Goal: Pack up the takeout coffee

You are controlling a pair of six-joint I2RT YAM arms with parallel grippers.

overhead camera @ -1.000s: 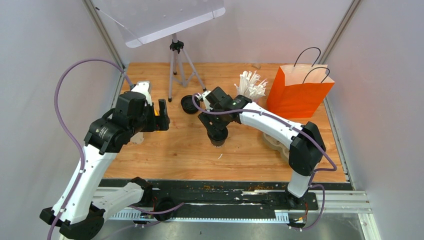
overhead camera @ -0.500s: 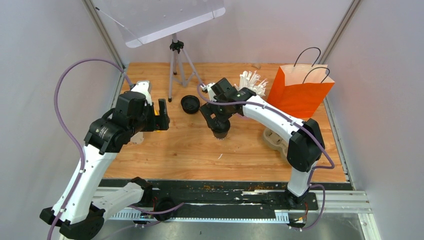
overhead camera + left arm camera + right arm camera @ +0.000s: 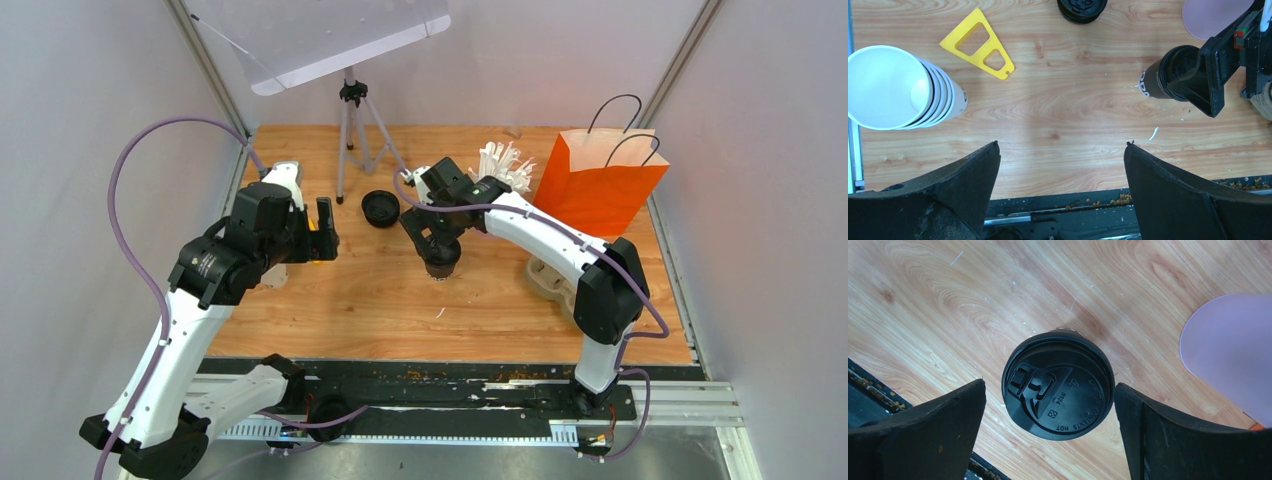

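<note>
Barely begun. Shows capped cup (image 3: 1058, 385) upright on bench (image 3: 330, 300), seemingly none in tray (image 3: 548, 275) or bag (image 3: 597, 190). Straddles it with right jaws wide apart, no grip; holds left jaws open, empty.

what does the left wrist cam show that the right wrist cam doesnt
Only left wrist: a stack of white cups, a yellow triangle and a loose black lid.
Only right wrist: the top of the lidded cup from straight above, with its sip flap and raised lettering.
Both: that lidded cup, the pink sheet and the wooden table.
</note>
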